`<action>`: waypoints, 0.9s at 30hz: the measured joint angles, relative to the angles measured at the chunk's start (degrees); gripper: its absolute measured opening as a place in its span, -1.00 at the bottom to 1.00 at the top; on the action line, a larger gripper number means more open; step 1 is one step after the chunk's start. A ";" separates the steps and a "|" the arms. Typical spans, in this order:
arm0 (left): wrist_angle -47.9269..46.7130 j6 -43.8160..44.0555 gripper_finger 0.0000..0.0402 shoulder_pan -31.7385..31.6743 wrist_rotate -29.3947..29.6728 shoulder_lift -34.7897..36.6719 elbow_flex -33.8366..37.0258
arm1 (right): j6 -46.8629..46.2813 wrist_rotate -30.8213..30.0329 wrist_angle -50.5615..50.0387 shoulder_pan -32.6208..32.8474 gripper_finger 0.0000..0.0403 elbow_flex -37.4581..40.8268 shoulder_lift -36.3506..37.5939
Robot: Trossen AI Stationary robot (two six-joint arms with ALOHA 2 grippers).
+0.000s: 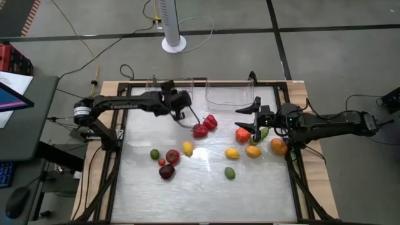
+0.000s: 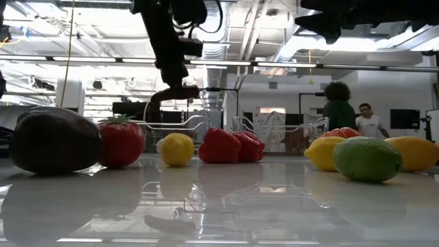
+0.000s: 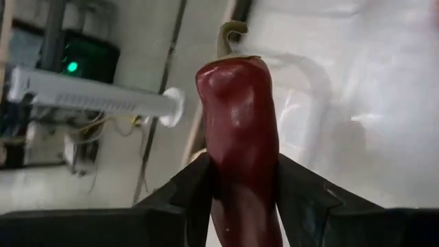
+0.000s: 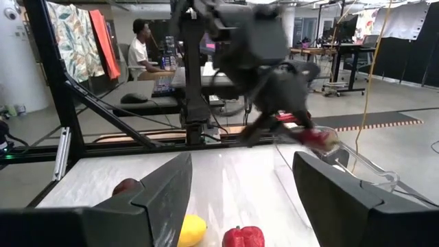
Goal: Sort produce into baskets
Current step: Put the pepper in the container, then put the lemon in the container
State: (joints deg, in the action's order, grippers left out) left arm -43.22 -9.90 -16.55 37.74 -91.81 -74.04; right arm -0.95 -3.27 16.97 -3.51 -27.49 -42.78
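Observation:
My left gripper (image 1: 180,104) is shut on a long red pepper (image 3: 236,116) with a green stem, raised above the table at the left clear bin (image 1: 156,82). It also shows from the right wrist view (image 4: 312,136). The second clear bin (image 1: 229,97) stands at the far edge. My right gripper (image 1: 249,117) is open and empty above the right-hand produce: a red pepper (image 1: 242,134), a green piece (image 1: 264,132), a lemon (image 1: 232,153) and orange pieces (image 1: 253,150). Two red peppers (image 1: 205,126) lie on the table at mid-table. My left gripper pinches the long red pepper across its body (image 3: 240,171), between its two fingers (image 3: 195,195). The stem end (image 3: 230,34) sticks out past the fingertips. The pepper is lifted clear of the table.
At the near left lie a lime (image 1: 154,154), a tomato (image 1: 172,157), a dark eggplant (image 1: 166,171) and a lemon (image 1: 187,148). Another lime (image 1: 230,173) lies near the middle. An orange piece (image 1: 279,147) lies by the right arm. People sit beyond the table (image 2: 367,123).

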 joint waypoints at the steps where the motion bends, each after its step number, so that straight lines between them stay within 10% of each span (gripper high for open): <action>1: 0.29 -0.24 -0.39 -1.35 -0.52 0.00 0.00 | 0.00 0.00 0.01 0.00 0.40 0.00 0.00; 14: -0.30 -0.28 -0.40 -11.33 -9.00 0.00 0.04 | 1.01 0.00 -0.31 0.00 0.40 0.00 -0.02; 22: -6.15 0.22 0.21 -11.29 -2.02 0.00 -0.37 | 1.01 0.00 -0.28 0.00 0.40 0.00 -0.02; 27: -14.89 3.53 0.49 -5.81 -17.16 0.08 -3.60 | 1.00 0.00 -0.40 0.00 0.40 0.00 -0.02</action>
State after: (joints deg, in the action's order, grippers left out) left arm -58.11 -6.37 -22.36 20.58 -91.73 -77.64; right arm 0.05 -3.27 16.57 -3.51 -27.49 -42.81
